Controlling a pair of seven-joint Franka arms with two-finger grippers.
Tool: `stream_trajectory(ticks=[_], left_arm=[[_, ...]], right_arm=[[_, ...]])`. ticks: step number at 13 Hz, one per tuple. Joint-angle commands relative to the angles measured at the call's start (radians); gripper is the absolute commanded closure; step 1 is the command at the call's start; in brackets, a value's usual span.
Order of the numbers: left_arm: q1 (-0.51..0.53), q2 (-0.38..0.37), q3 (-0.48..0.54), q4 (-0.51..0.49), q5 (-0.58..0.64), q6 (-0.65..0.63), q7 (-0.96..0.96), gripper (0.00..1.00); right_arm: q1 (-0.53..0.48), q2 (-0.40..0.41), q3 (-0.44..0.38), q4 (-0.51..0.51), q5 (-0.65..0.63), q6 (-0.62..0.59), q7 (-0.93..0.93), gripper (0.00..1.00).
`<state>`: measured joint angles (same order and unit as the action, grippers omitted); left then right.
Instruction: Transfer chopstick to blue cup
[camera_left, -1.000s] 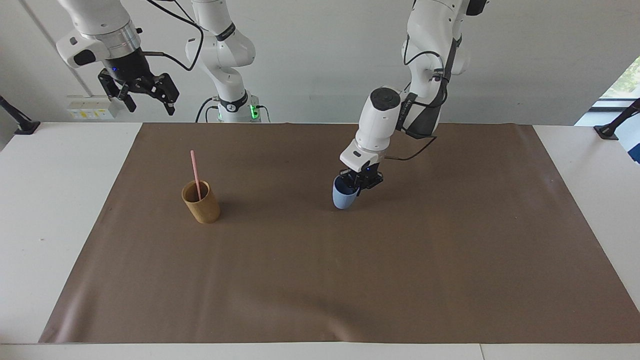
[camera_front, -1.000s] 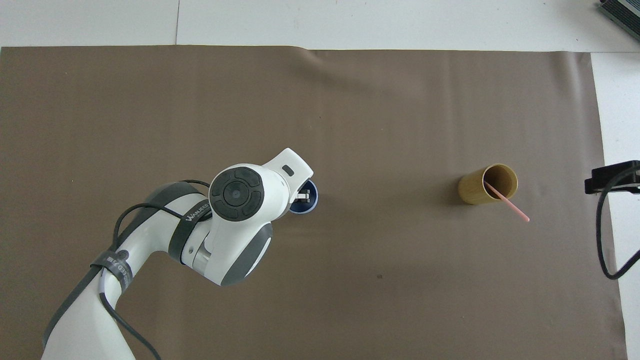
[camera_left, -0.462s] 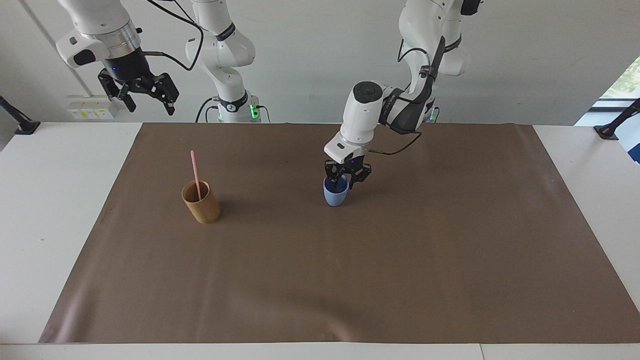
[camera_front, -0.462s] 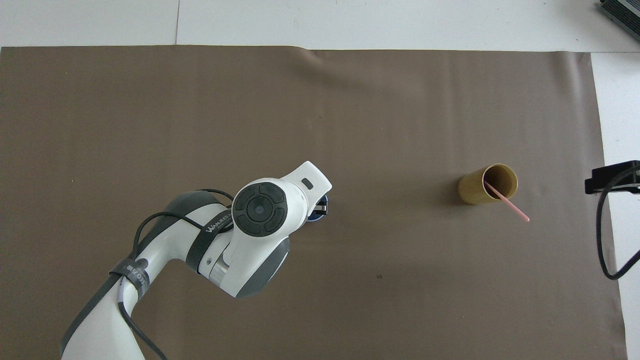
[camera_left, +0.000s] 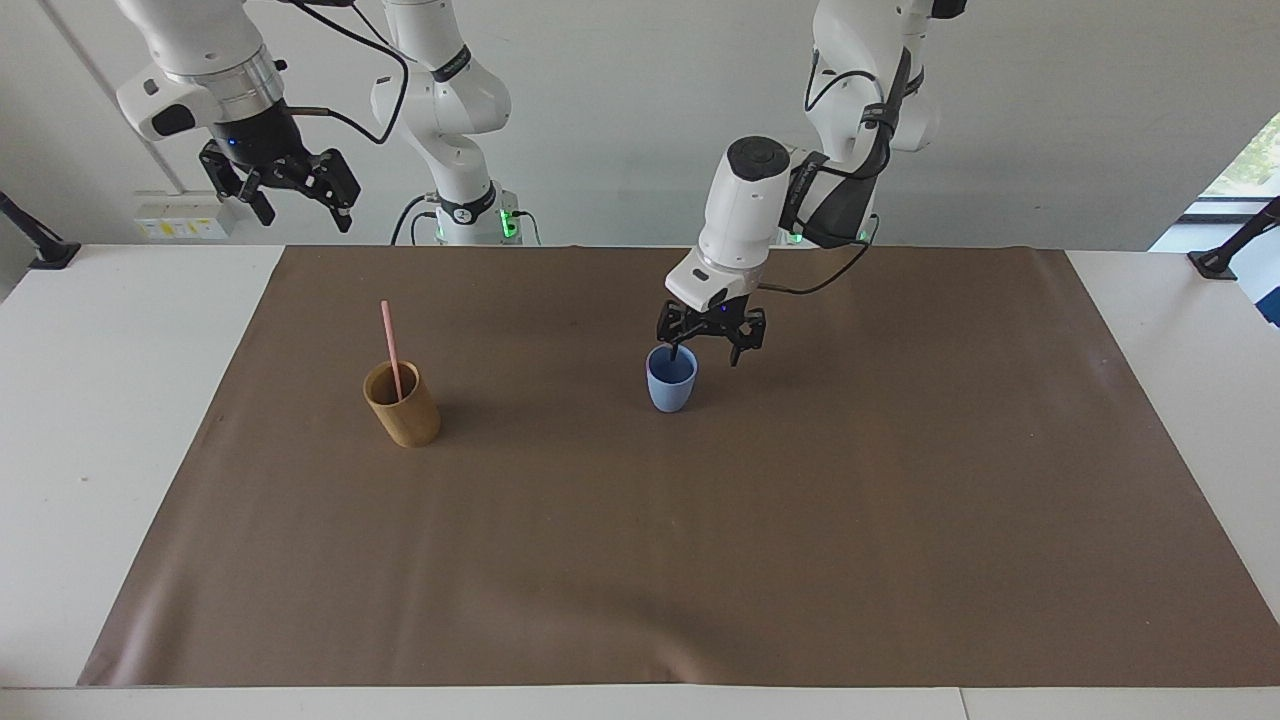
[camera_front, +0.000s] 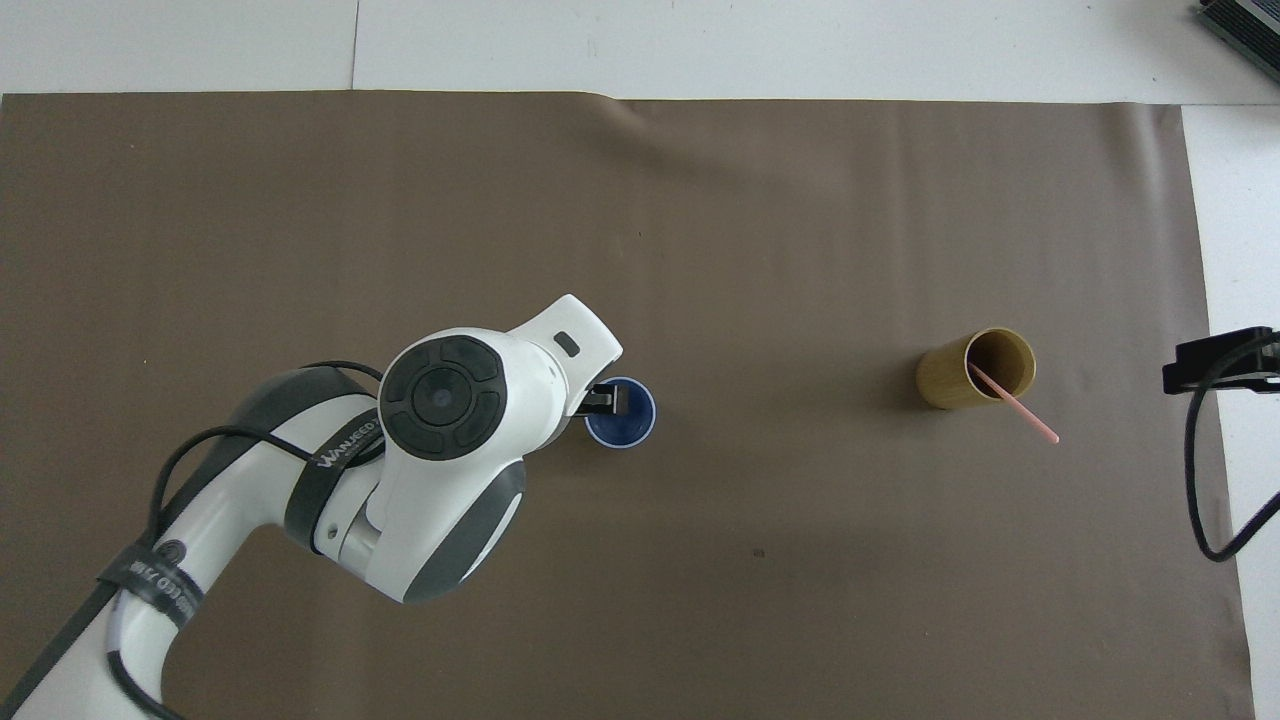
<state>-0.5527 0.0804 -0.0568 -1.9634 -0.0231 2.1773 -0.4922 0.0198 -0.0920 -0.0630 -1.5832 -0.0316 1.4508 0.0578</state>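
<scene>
- The chopstick (camera_left: 390, 348), a thin pale pink stick, stood in the wooden cup (camera_left: 402, 404), its lower end inside and its upper part leaning out over the rim toward the robots' side.
- In the overhead view the chopstick (camera_front: 1012, 403) crossed the cup's mouth and its free tip stuck out past the rim, toward the right arm's end of the table.
- The wooden cup (camera_front: 972, 369), a tan-brown cylinder, stood upright on the brown mat (camera_left: 700, 560), toward the right arm's end of the table.
- The blue cup (camera_left: 671, 379) stood upright on the mat near the middle of the table, well apart from the wooden cup, with a fingertip of the left gripper showing over its dark interior.
- From above, the blue cup (camera_front: 621, 412) was partly covered by the left arm's wrist housing.
- The left gripper (camera_left: 707, 349) hung just above the blue cup's rim with its fingers spread wide; one fingertip hung above the cup's mouth, the other stood outside the rim on the left arm's side. It held nothing.
- From above only one dark fingertip of the left gripper (camera_front: 606, 402) showed over the blue cup's opening.
- The right gripper (camera_left: 297, 212) waited high in the air above the table edge at the right arm's end, fingers spread apart and empty.
- The white table (camera_left: 100, 400) showed bare around the mat's edges.
</scene>
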Motion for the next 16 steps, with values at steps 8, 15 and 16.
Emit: stream_trajectory(ticks=[8, 15, 16], left_arm=[[0.376, -0.183, 0.000, 0.269, 0.006, -0.485, 0.409, 0.00], [0.442, -0.068, 0.002, 0.554, 0.023, -0.717, 0.491, 0.00], [0.439, -0.079, 0.003, 0.540, 0.029, -0.719, 0.491, 0.00]], right_arm=[[0.026, 0.100, 0.008, -0.256, 0.030, 0.141, -0.035, 0.00], [-0.004, 0.097, 0.008, -0.392, 0.033, 0.232, -0.119, 0.00], [-0.004, 0.095, 0.008, -0.396, 0.033, 0.226, -0.118, 0.14]])
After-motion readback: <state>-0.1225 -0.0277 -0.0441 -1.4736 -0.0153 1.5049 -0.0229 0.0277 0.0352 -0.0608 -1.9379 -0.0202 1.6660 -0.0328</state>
